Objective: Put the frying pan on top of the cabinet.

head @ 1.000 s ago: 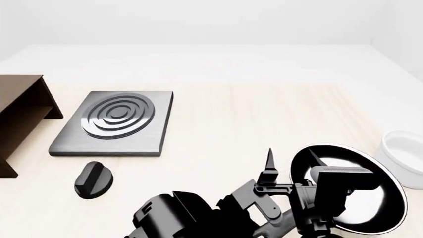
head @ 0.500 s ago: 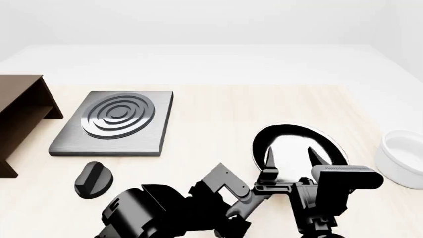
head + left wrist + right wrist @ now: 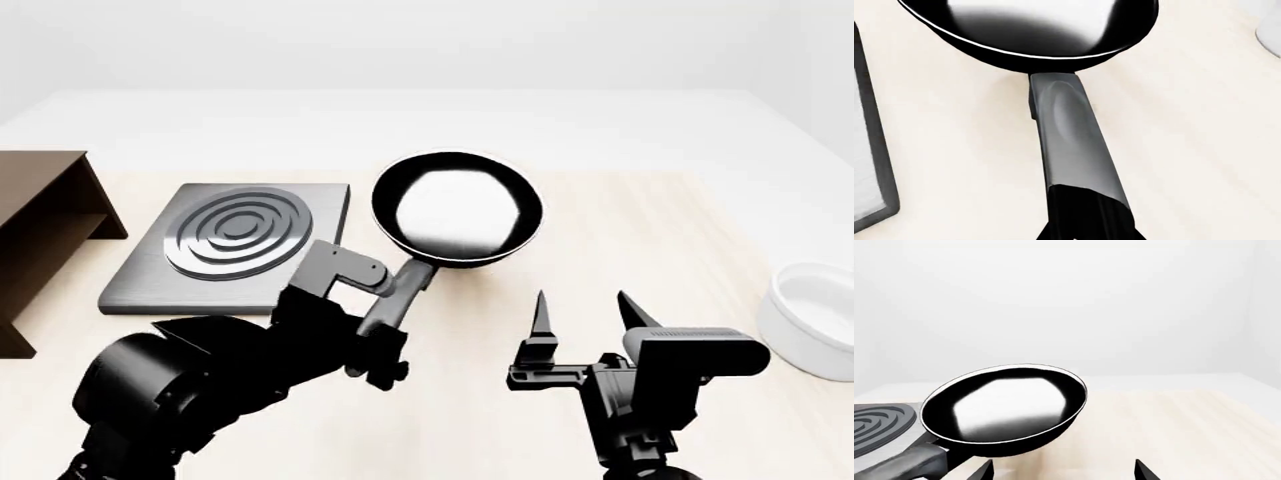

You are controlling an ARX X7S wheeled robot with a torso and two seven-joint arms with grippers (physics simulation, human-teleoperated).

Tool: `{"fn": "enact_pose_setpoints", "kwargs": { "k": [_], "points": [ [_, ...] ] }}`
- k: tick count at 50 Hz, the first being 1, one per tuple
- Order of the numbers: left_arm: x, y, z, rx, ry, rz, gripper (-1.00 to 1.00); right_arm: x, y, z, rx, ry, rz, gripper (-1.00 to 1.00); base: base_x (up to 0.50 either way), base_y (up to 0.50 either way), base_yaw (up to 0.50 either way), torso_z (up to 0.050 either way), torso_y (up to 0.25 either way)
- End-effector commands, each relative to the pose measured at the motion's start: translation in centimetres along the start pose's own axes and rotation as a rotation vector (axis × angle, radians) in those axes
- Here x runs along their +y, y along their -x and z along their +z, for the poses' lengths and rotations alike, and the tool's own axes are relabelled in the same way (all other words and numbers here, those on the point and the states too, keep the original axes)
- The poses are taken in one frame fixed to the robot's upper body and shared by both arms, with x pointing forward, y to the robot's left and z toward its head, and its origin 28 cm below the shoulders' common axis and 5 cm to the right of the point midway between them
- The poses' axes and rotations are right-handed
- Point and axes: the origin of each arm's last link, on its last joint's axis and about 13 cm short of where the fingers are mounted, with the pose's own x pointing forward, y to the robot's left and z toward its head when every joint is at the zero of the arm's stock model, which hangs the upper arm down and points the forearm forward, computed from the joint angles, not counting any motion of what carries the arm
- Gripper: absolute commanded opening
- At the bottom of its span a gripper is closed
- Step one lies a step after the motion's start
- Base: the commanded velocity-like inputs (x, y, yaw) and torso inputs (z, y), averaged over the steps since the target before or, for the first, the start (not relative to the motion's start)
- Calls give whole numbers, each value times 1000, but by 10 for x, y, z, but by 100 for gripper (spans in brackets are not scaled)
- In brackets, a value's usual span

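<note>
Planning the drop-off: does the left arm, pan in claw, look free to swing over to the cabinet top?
Probably yes: only the flat stove plate lies between the frying pan and the cabinet.

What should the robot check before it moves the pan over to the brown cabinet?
1. Left gripper holding the frying pan by its handle: ok.
2. Pan lifted off the table: ok, seen in the right wrist view.
3. Pan level: not ok, it tilts.
4. Cabinet top free for the pan: cannot tell, it is partly out of view.
5. Stove plate lies between pan and cabinet, so carry the pan above it: cannot tell the height yet.
6. Right gripper jaws open, out of the way: ok.
</note>
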Motion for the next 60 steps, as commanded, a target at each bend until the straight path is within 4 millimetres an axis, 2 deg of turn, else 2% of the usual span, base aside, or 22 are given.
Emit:
{"fn": "enact_pose_setpoints", "kwargs": {
  "k": [1, 6, 8, 14, 18, 28, 32, 44, 53, 60],
  "points": [
    [12, 55, 60, -273, 97, 219, -100, 0, -1, 0, 4, 4, -1, 100, 0, 0, 0, 0, 0],
    [29, 109, 109, -387, 180, 366, -100, 1, -2, -1, 9, 3, 3, 100, 0, 0, 0, 0, 4],
    [34, 120, 118, -391, 232, 376, -100, 1, -2, -2, 10, 1, 6, 100, 0, 0, 0, 0, 0],
    [58, 154, 143, -415, 393, 577, -100, 2, -3, -3, 11, 0, 14, 100, 0, 0, 0, 0, 2],
    [70, 170, 148, -460, 427, 704, -100, 2, -4, -4, 14, -2, 13, 100, 0, 0, 1, 0, 2],
    [110, 183, 140, -464, 543, 955, -100, 1, -2, -5, 15, -2, 13, 100, 0, 0, 0, 2, 2],
    [121, 188, 133, -461, 620, 988, -100, 1, -2, -6, 17, -3, 15, 100, 0, 0, 0, 0, 3],
    [140, 201, 114, -492, 717, 1077, -100, 1, 0, -8, 23, 0, 13, 100, 0, 0, 0, 0, 3],
    [156, 187, 90, -462, 809, 1083, -100, 1, -2, -6, 19, 9, 13, 100, 0, 0, 0, 0, 1],
    [159, 175, 84, -440, 813, 1058, -100, 3, -2, -3, 14, 11, 19, 100, 0, 0, 0, 1, 3]
  ]
}}
